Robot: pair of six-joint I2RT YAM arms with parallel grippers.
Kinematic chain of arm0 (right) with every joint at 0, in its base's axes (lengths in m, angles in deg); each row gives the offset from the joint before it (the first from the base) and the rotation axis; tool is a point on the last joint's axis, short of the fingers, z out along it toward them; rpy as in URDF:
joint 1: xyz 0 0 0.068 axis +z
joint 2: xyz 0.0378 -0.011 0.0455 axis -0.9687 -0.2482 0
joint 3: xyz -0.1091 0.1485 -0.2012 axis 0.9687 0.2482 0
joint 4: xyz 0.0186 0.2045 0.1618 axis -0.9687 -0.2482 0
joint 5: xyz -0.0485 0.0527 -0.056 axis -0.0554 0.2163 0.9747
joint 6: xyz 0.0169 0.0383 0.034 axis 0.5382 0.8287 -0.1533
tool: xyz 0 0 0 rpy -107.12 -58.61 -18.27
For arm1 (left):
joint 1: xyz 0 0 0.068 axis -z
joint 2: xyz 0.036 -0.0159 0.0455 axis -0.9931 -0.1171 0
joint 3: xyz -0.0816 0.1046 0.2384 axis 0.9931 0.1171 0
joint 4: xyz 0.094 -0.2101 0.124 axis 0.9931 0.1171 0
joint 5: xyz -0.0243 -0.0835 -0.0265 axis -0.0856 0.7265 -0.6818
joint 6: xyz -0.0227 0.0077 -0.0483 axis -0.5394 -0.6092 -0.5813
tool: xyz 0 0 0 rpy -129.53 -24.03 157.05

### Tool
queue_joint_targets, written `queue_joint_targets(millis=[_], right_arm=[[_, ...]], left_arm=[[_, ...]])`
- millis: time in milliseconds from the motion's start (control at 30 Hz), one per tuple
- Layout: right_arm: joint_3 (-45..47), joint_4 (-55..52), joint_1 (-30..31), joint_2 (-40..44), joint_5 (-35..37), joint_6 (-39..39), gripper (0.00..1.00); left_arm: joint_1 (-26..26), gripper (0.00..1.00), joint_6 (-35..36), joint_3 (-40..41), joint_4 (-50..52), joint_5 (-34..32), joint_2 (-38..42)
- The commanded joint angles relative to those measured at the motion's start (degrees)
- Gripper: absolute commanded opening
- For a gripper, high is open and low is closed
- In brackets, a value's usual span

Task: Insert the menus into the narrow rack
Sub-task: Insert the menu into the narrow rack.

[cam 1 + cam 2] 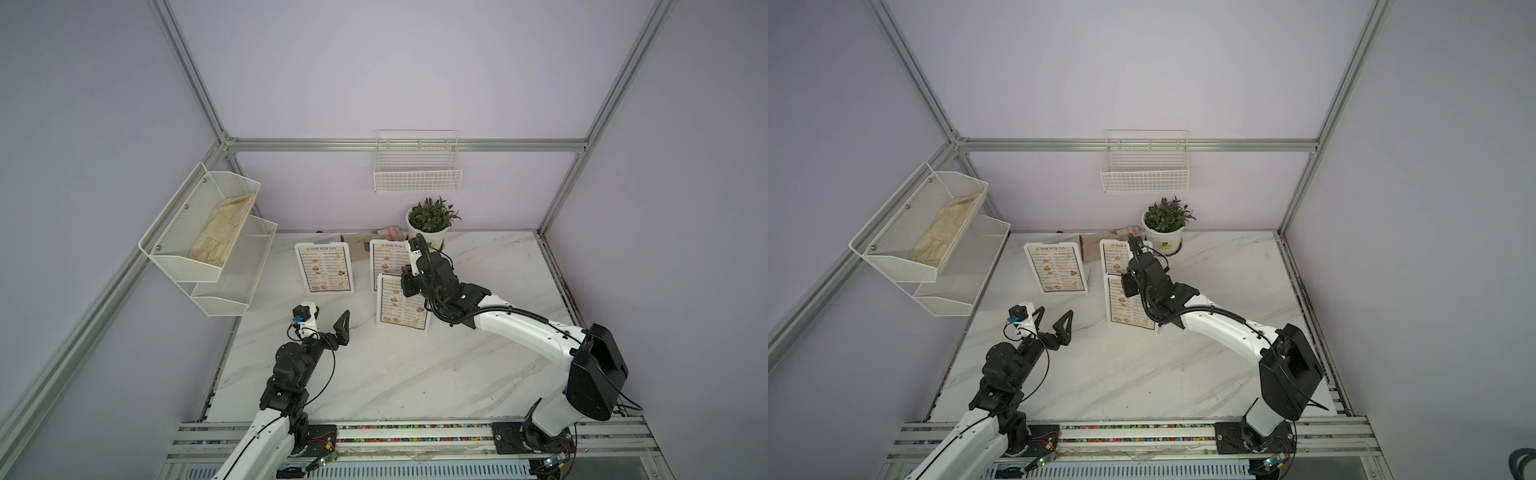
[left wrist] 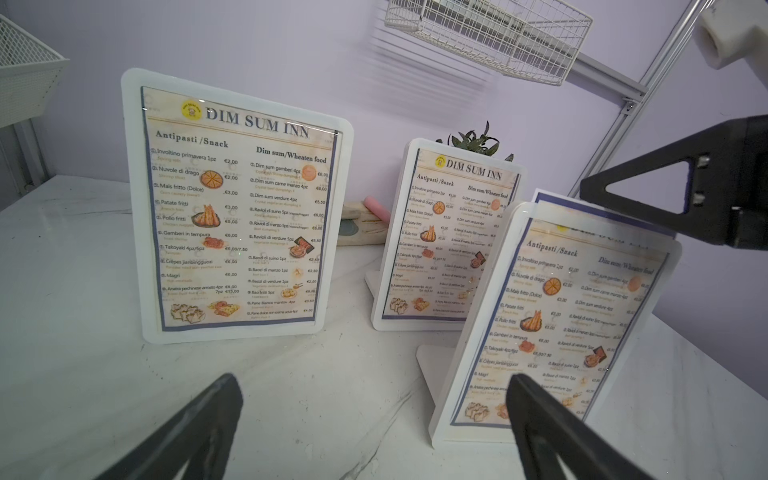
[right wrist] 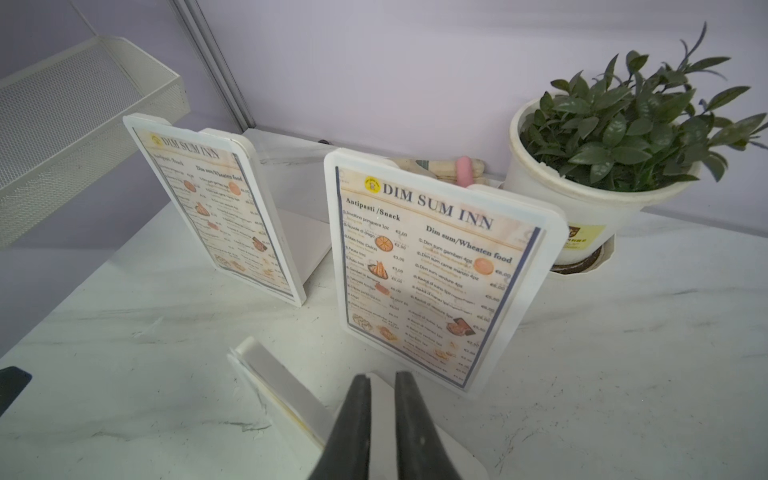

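- While the left-hand menu (image 2: 237,208) and the rear menu (image 2: 449,241) sit fully down in their upright white stands, the nearest menu (image 2: 582,316) is only partly in, its top edge poking above its own stand (image 2: 434,370) on the marble table (image 1: 415,374).
- The right gripper (image 3: 382,380) hangs right at that protruding edge, jaws narrow with a slim gap. I cannot tell whether paper is pinched between them.
- The left gripper (image 1: 1054,318) hovers low just short of the stands, jaws spread wide and holding nothing.
- As I read it, the step in hand is seating this last sheet. Push straight down along the slot, slowly, so the thin paper slides rather than buckles.
- Bracing the stand's foot with the free gripper would likely stop it skidding or tipping.
- The potted plant (image 1: 432,220) stands close behind the right arm, so keep the wrist clear of it.
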Motion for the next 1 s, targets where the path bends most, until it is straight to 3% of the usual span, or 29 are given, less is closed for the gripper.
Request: queue_joint_targets(millis=[0, 433, 800, 967], right_arm=[[1.64, 3.07, 0.47, 0.88, 0.98, 1.32, 0.16], [5.92, 4.79, 0.82, 2.41, 1.75, 3.52, 0.14], [6.32, 2.32, 0.78, 6.71, 6.52, 3.52, 0.15], [10.03, 2.04, 0.77, 12.73, 7.31, 3.79, 0.19]], left_arm=[[-0.08, 1.00, -0.39, 1.76, -1.54, 0.57, 0.51], [0.03, 1.00, -0.44, 1.76, -1.57, 0.60, 0.48], [-0.01, 1.00, -0.27, 1.74, -1.71, 1.20, 0.65], [0.26, 1.00, 1.69, 2.27, -9.78, 12.28, -2.84]])
